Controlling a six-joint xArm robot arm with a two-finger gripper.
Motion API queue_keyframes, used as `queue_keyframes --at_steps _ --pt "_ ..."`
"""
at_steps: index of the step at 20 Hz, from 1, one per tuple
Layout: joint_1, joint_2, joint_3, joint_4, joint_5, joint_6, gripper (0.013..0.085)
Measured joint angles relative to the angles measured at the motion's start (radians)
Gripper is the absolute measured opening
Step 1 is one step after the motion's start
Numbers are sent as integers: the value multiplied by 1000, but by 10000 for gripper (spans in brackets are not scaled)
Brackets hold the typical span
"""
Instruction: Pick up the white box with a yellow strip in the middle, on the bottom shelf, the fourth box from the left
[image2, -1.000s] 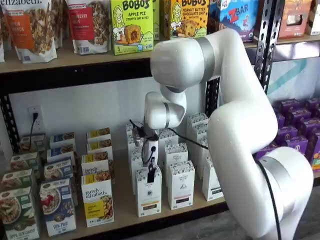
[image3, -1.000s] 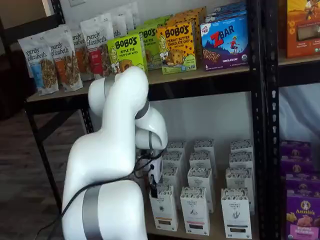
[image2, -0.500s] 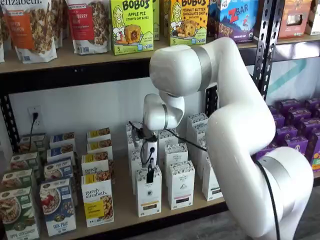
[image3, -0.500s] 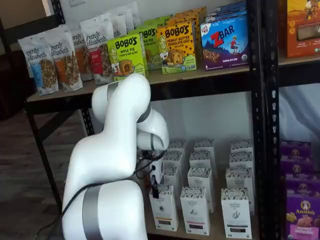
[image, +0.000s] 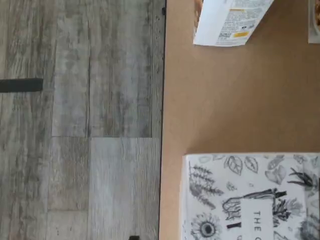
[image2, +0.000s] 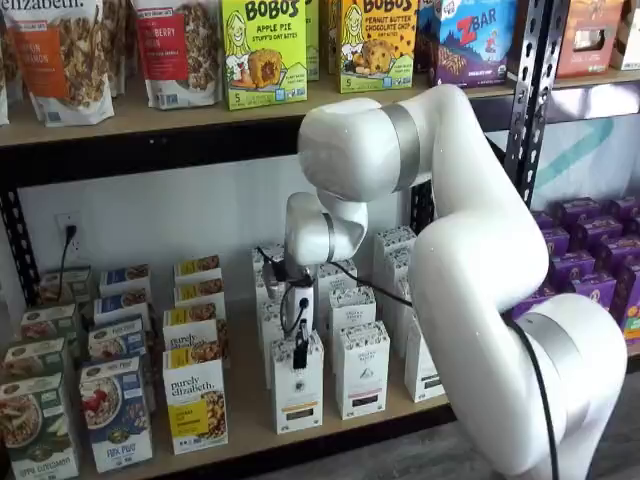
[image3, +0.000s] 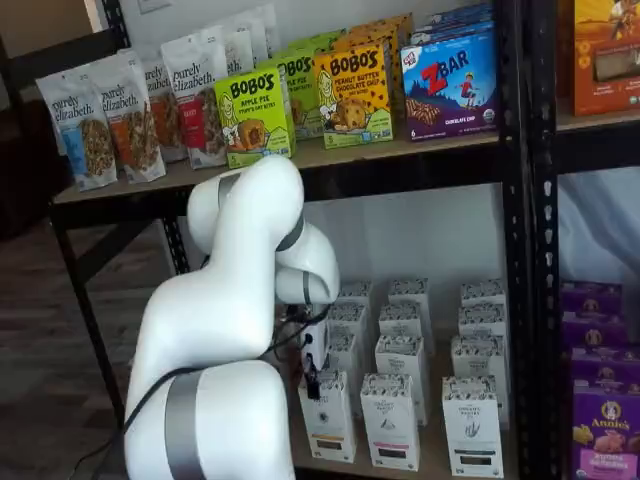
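Observation:
The white box stands at the front of the bottom shelf, with a speckled top and a dull yellow band low on its front; it also appears in the other shelf view as the white box. My gripper hangs from the white wrist right over its top, and one black finger overlaps the upper front face. In both shelf views only that single finger shows, so no gap can be read. The wrist view looks down on the box's patterned top and the tan board.
A purely elizabeth box stands just left of the white box, and white cartons with black bands just right. Rows of similar cartons stand behind. Purple boxes fill the right bay past the black upright. The floor lies beyond the shelf edge.
The arm's upper links have sunk slightly, and the wrist has drifted a little left. The black finger stays at the white box's top.

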Motion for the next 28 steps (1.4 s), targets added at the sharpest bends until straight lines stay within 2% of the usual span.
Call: queue_keyframes --at_steps 28 --pt "-21 15 6 -28 -21 0 850"
